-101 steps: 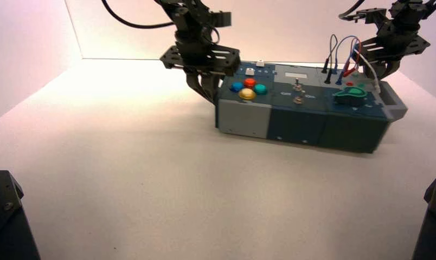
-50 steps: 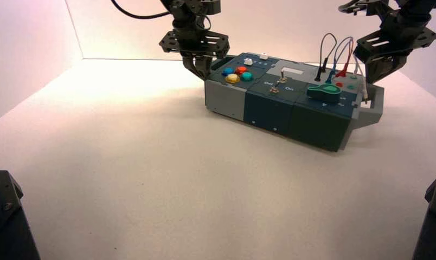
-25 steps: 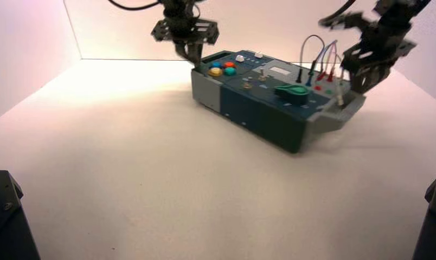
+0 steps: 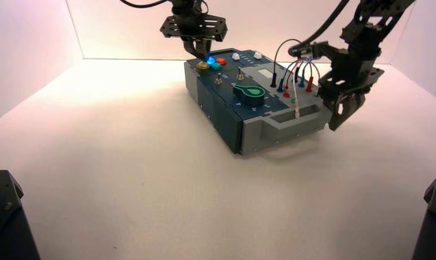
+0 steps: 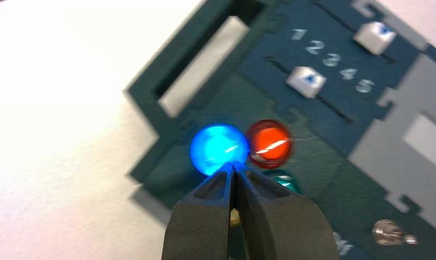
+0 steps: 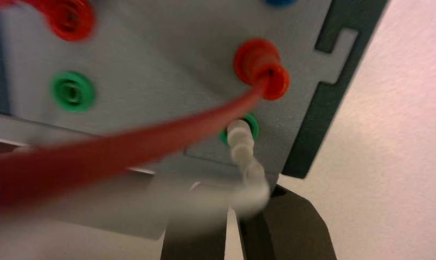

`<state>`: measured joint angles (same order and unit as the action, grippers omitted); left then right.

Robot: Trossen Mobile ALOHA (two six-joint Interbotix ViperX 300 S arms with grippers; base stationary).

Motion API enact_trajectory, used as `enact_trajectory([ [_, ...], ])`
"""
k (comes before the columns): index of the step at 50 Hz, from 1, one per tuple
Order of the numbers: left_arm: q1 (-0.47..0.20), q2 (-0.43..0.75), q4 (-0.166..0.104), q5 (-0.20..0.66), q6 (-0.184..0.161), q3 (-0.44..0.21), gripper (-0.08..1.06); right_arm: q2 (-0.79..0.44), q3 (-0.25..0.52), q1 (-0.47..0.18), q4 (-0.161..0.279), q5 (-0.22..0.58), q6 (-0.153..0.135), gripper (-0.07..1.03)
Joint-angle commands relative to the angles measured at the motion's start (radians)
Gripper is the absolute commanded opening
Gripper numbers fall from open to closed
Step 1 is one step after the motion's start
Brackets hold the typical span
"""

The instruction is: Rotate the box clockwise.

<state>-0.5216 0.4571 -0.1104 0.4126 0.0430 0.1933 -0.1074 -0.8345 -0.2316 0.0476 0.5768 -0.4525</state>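
The left gripper (image 5: 233, 165), fingers together, touches the lit blue round button (image 5: 218, 148) on the long dark-teal and grey control box (image 4: 243, 103). The right gripper (image 4: 343, 112), fingers together, sits at the box's near-right corner.

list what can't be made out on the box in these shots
- Yellow button: left wrist view, hidden behind the left end effector.
- Toggle switches: high view, too small for positions; left wrist view crops one at the edge.
- Handle end of the box: right wrist view, blurred by the red wire.
- Right end effector: right wrist view, fingers half hidden.
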Motion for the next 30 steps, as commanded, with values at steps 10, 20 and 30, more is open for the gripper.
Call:
enact_trajectory([
  [10,0.005,-0.094,0.000,0.035,0.000,0.005,-0.03,0.152,0.037,-0.014,0.011,0.005,0.008,-0.02],
  [20,0.018,-0.146,0.006,0.063,0.003,0.014,-0.03,0.239,0.038,-0.014,0.011,0.032,0.015,-0.02],
  [30,0.029,-0.179,0.031,0.072,0.003,0.014,-0.03,0.291,0.043,-0.014,0.012,0.031,0.026,-0.02],
])
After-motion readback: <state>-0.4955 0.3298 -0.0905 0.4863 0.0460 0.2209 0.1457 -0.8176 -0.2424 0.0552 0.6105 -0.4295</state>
